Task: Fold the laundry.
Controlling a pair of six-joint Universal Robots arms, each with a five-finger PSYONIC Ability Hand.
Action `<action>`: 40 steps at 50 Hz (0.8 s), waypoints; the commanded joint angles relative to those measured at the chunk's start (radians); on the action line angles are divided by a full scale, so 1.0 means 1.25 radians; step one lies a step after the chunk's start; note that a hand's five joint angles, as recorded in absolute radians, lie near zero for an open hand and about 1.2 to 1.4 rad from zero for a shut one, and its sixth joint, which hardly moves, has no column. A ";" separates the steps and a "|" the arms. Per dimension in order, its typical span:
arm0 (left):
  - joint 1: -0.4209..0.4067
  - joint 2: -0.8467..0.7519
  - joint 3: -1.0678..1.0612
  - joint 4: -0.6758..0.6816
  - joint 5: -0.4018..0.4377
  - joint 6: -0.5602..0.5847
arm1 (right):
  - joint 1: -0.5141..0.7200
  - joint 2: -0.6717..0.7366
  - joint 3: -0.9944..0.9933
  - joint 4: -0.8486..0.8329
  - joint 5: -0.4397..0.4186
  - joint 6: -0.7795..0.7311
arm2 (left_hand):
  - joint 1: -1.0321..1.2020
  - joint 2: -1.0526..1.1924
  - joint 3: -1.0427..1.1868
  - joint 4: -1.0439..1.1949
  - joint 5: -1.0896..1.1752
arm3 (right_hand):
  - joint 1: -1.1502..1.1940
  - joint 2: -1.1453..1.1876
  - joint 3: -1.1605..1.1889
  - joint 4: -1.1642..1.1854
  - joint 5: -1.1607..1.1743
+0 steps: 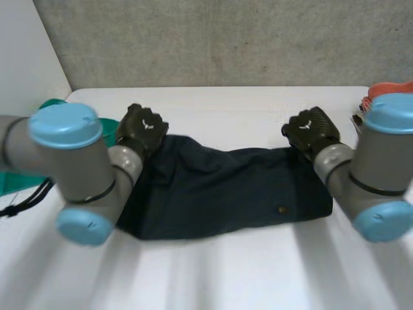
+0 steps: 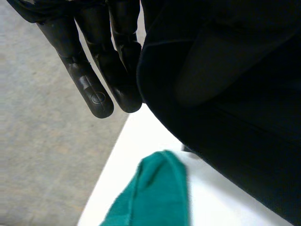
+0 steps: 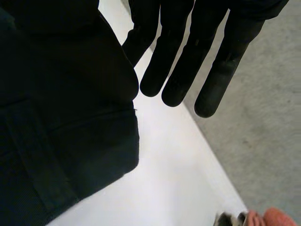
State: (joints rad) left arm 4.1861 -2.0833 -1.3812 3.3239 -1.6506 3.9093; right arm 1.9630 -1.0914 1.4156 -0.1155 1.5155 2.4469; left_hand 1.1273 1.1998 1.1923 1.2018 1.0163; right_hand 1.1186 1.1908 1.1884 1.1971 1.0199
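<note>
1. Cloth point(image 1: 226, 187), dark navy, is held up over the table's point(image 1: 226, 278) middle.
2. Green rag point(image 2: 155, 188) sits at the table's 9 o'clock.
3. Left hand point(image 1: 142, 128) pinches the cloth's 10 o'clock corner, fingers point(image 2: 89, 84) straight.
4. Right hand point(image 1: 312, 131) pinches its 2 o'clock corner likewise.

1. Green cloth point(image 1: 16, 181) left of dark garment point(image 1: 219, 187) was mostly hidden by left arm point(image 1: 71, 168).
2. Orange item point(image 1: 390, 88) right of garment was cut off.
3. Mark point(image 1: 281, 210) on garment was unidentifiable.
</note>
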 commanded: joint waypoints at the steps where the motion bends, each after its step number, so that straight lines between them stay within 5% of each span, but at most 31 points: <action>1: 0.007 -0.200 0.224 0.017 -0.039 0.004 | 0.026 0.164 -0.128 -0.116 0.022 -0.005 | 0.215 0.157 0.163 0.156 0.164 | 0.222 0.164 0.166 0.159 0.161; 6: 0.015 -0.303 0.335 0.042 -0.042 0.006 | 0.036 0.273 -0.206 -0.243 0.036 -0.009 | 0.215 0.157 0.163 0.156 0.164 | 0.222 0.164 0.166 0.159 0.161; 8: 0.010 -0.325 0.361 0.055 -0.039 0.007 | 0.037 0.297 -0.224 -0.266 0.050 -0.010 | -0.023 -0.081 -0.075 -0.082 -0.073 | 0.149 0.091 0.093 0.086 0.088; 9: 0.007 -0.327 0.364 0.059 -0.039 0.008 | 0.038 0.304 -0.232 -0.274 0.060 -0.011 | -0.180 -0.238 -0.232 -0.239 -0.231 | 0.004 -0.054 -0.052 -0.059 -0.057; 11: 0.006 -0.325 0.366 0.070 -0.044 0.007 | 0.040 0.312 -0.248 -0.289 0.101 -0.015 | -0.711 -0.769 -0.763 -0.771 -0.762 | -0.755 -0.813 -0.811 -0.818 -0.816; 19: -0.023 -0.212 0.290 0.071 -0.071 -0.003 | 0.043 0.165 -0.178 -0.246 0.119 0.013 | -0.762 -0.820 -0.814 -0.822 -0.813 | -0.755 -0.813 -0.811 -0.818 -0.816; 27: -0.024 0.005 0.084 0.066 -0.060 -0.008 | -0.008 -0.024 -0.064 0.059 0.026 0.081 | -0.762 -0.820 -0.814 -0.822 -0.813 | -0.755 -0.813 -0.811 -0.818 -0.816; 32: -0.032 0.109 -0.058 0.070 -0.037 -0.057 | -0.066 -0.069 0.024 0.239 -0.051 0.163 | -0.759 -0.817 -0.811 -0.819 -0.810 | -0.537 -0.594 -0.592 -0.599 -0.597; 40: -0.045 0.156 -0.174 0.076 0.043 -0.216 | -0.105 -0.068 0.184 0.112 -0.177 0.163 | -0.745 -0.803 -0.797 -0.805 -0.796 | -0.475 -0.532 -0.530 -0.537 -0.535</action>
State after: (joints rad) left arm 4.1389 -1.9130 -1.5111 3.4134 -1.6649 3.7811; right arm 1.8610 -1.1865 1.5220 0.1666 1.3863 2.6512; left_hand 0.1890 0.2090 0.2090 0.2033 0.0476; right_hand 0.4396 0.4135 0.4386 0.4447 0.2765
